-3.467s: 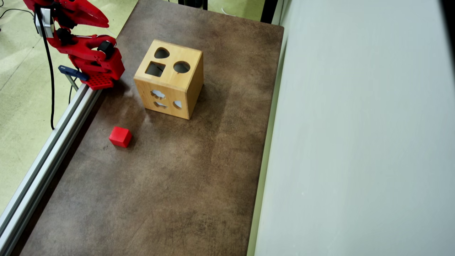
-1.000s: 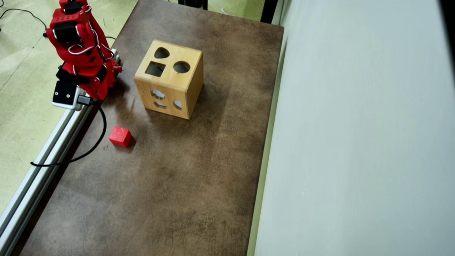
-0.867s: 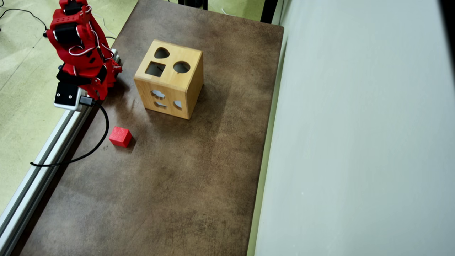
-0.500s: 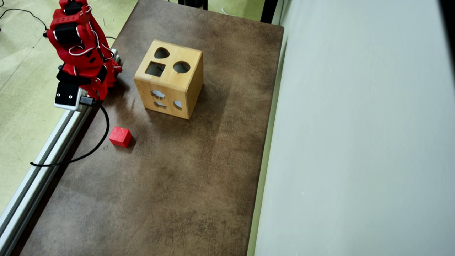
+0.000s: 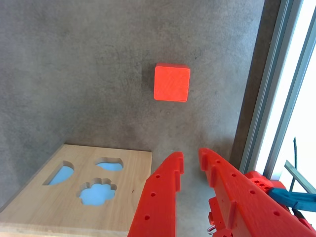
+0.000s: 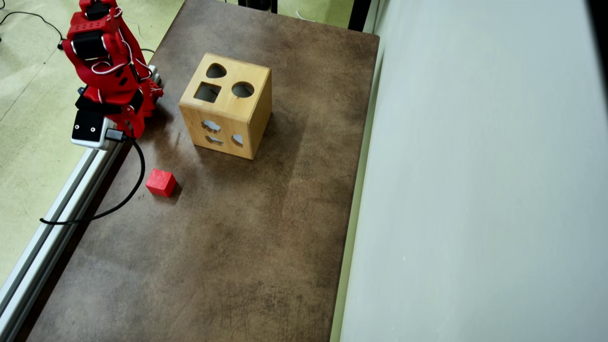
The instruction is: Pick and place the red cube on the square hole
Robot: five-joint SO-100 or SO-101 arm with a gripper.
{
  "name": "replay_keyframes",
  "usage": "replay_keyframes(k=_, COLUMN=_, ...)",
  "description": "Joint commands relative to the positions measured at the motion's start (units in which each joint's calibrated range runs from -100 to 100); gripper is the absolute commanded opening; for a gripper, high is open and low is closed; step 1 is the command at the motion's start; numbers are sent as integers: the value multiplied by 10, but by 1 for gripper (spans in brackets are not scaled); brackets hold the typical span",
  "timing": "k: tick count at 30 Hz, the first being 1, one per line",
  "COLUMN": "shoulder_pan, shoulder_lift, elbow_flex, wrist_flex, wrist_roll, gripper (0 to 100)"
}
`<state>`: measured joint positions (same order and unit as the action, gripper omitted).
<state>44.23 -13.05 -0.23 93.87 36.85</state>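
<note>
Sitting alone on the brown surface (image 6: 247,237), the red cube (image 6: 160,182) has nothing touching it; in the overhead view it lies near the metal rail (image 6: 57,209) at the left edge, well apart from the wooden box (image 6: 227,105). The square hole (image 6: 207,92) in the top of the box is empty, beside a round hole and a rounded one, so nothing of the placing is done. From the wrist view the cube (image 5: 172,83) lies ahead of the fingers (image 5: 191,159), which are only a narrow slit apart and hold nothing. The red arm (image 6: 107,71) is folded back at the surface's corner, beside the box. By my reckoning the job is at its very start: reaching, grasping, carrying and dropping all remain.
</note>
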Motion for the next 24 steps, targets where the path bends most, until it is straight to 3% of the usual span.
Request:
replay_keyframes(k=1, shoulder_pan=5, shoulder_lift=3, elbow_flex=-16, wrist_flex=-10, wrist_roll=2, gripper=11)
replay_keyframes(k=11, shoulder_pan=26, shoulder_lift=4, elbow_flex=-10, wrist_flex=-10, wrist_roll=2, gripper=34)
replay_keyframes(k=24, shoulder_pan=27, shoulder_lift=30, elbow_flex=-17, wrist_flex=-9, wrist_roll=-1, gripper=39)
